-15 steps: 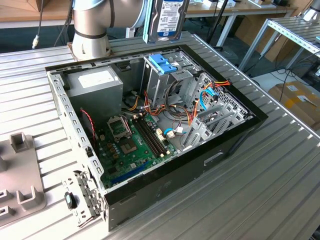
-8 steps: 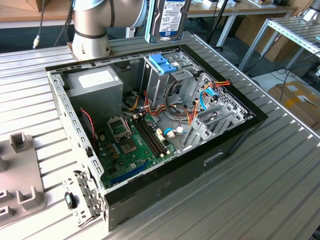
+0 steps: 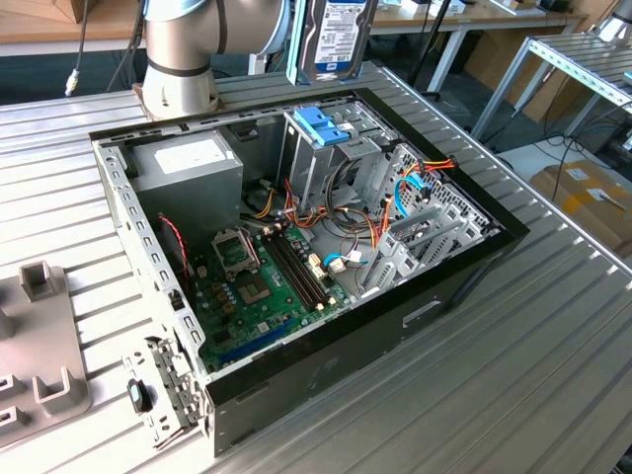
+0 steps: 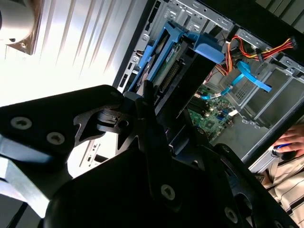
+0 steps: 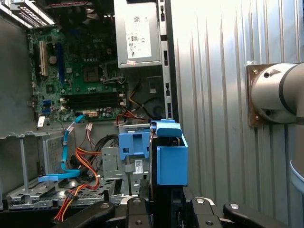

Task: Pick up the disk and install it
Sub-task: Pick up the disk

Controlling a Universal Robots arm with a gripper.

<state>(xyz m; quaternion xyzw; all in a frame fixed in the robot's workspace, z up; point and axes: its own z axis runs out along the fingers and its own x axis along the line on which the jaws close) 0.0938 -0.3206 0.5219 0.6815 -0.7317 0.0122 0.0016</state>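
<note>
The disk [image 3: 341,38], silver with a white-and-blue label and a light blue rail along its side, hangs upright above the open computer case [image 3: 464,272]. It is over the tall metal drive cage [image 3: 314,163], which carries a blue plastic bracket [image 3: 322,124]. In the first wrist view the disk [image 5: 171,159] is seen edge-on, with my gripper [image 5: 166,205] shut on it and the bracket [image 5: 134,144] just beside it. My gripper [image 4: 151,111] also clamps the disk [image 4: 164,59] in the second wrist view.
The case lies open on a ribbed metal table [image 3: 553,355]. Inside are a grey power supply [image 3: 190,163], the green motherboard [image 3: 259,281] and orange and blue cables [image 3: 410,188]. My arm's base [image 3: 178,59] stands behind it. Grey fixtures [image 3: 39,341] sit at the exterior view's left. A person's hand [image 4: 289,151] rests near the case.
</note>
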